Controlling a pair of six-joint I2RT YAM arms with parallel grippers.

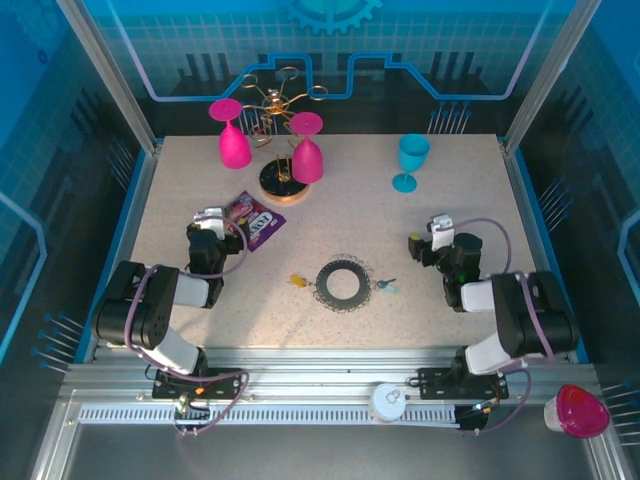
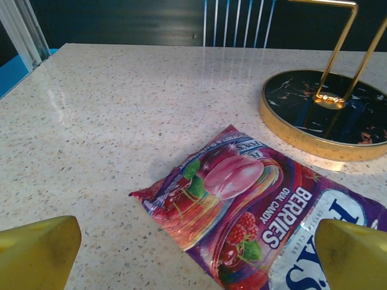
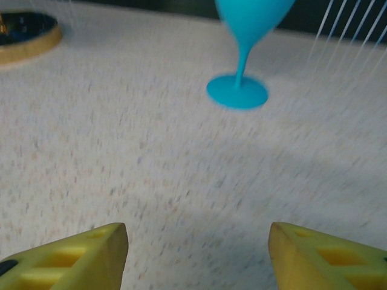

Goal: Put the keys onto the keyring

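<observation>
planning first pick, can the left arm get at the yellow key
Probably yes. The yellow key lies uncovered on the table, left of the keyring; the left fingers are open and empty, with the snack packet nearby but off the key.

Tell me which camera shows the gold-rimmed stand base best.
Left wrist: the stand base is close and sharp, rim and dark top clear, its right side cut off. Top external shows it small, partly behind a pink glass. Right wrist catches a blurred piece at top left.

snack packet (image 2: 242,211) | "BERRIES" | smaller line, perhaps "OWL CANDY" | big blue letters cut off
</observation>
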